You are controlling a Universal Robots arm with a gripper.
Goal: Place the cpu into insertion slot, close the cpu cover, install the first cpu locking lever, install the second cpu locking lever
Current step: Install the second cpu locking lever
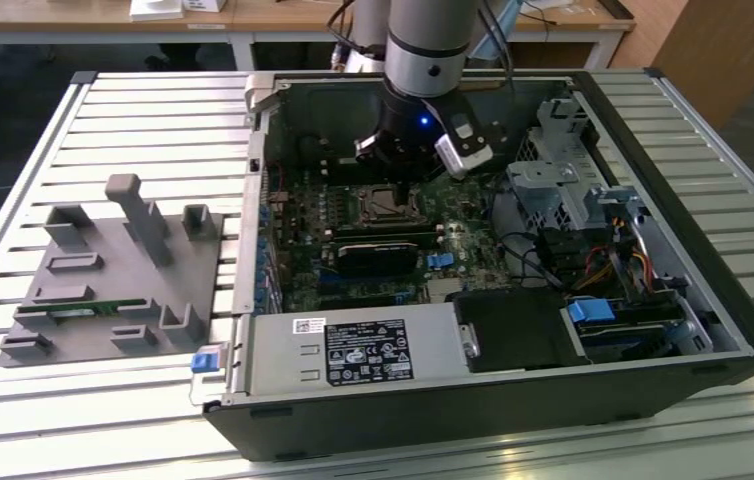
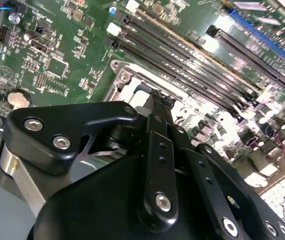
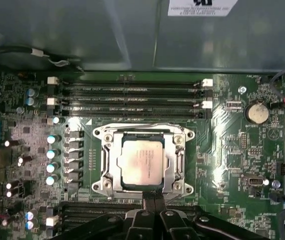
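Gripper (image 3: 152, 197) jaws together at the socket's edge, cpu (image 3: 141, 163) seated in the slot (image 3: 178, 145), cover (image 3: 111, 161) down around it, open computer case (image 1: 697, 300) on slatted table (image 1: 137, 130).

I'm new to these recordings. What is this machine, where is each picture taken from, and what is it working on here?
A single robot arm reaches down into an open computer case lying on a slatted table. The exterior view looks on from off the arm; both wrist views ride near its wrist. Its gripper, fingers together and holding nothing, sits at the edge of the insertion slot. The cpu already lies in it, with the cpu cover closed around it. A grey parts holder stands at the exterior view's left.
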